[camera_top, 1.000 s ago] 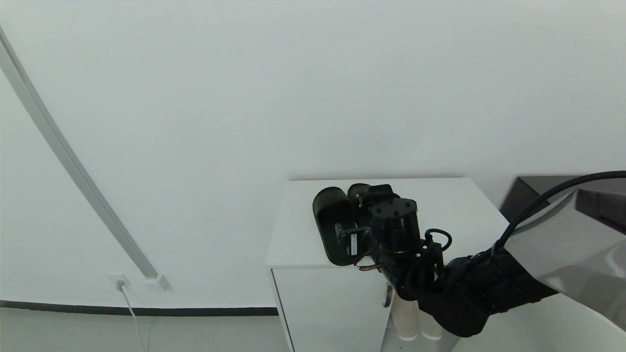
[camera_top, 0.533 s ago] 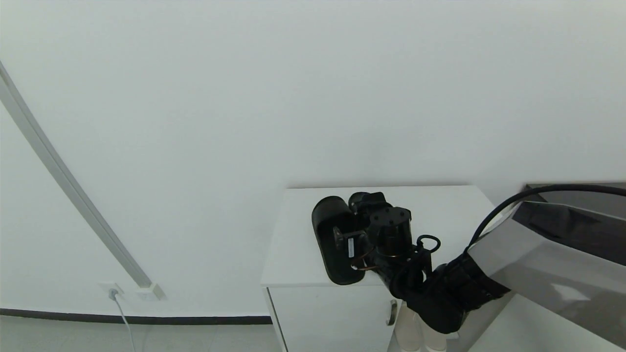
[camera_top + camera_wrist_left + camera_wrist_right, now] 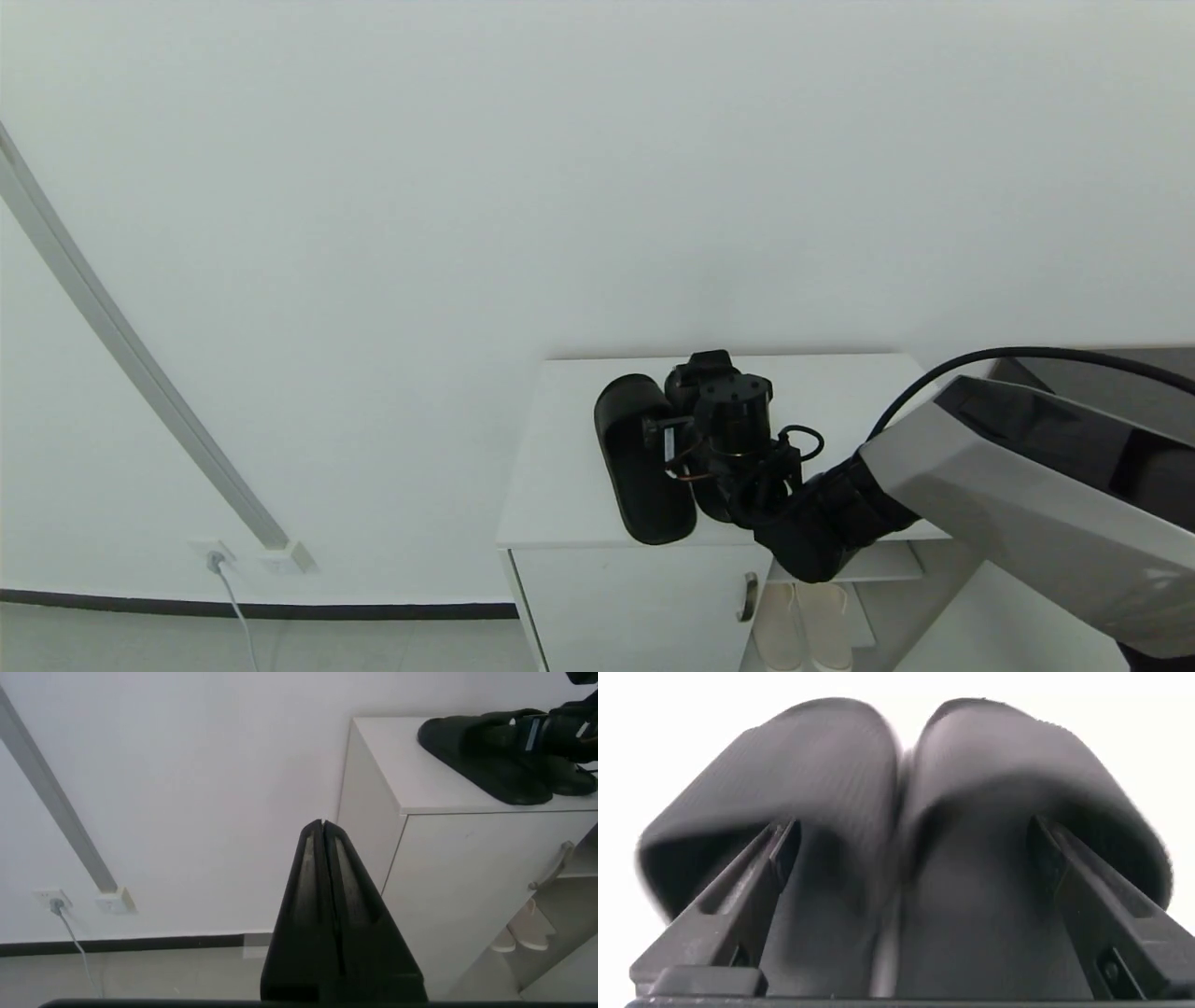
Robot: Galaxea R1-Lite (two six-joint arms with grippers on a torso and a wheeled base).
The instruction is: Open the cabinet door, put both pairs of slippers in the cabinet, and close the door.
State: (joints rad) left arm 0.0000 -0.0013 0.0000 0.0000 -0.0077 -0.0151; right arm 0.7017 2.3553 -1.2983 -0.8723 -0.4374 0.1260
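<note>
Sitting inside the black slippers (image 3: 831, 784) (one apiece), right fingers (image 3: 738, 905) spread wide.

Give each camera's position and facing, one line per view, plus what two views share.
Head view: on the head, facing forward and down at the white cabinet; the right arm shows at the right.
Left wrist view: on the left wrist, facing past the shut left claw toward the cabinet.
Right wrist view: on the right wrist, facing past the open right claw at the black slippers.
Shared: all three show the black slippers.
</note>
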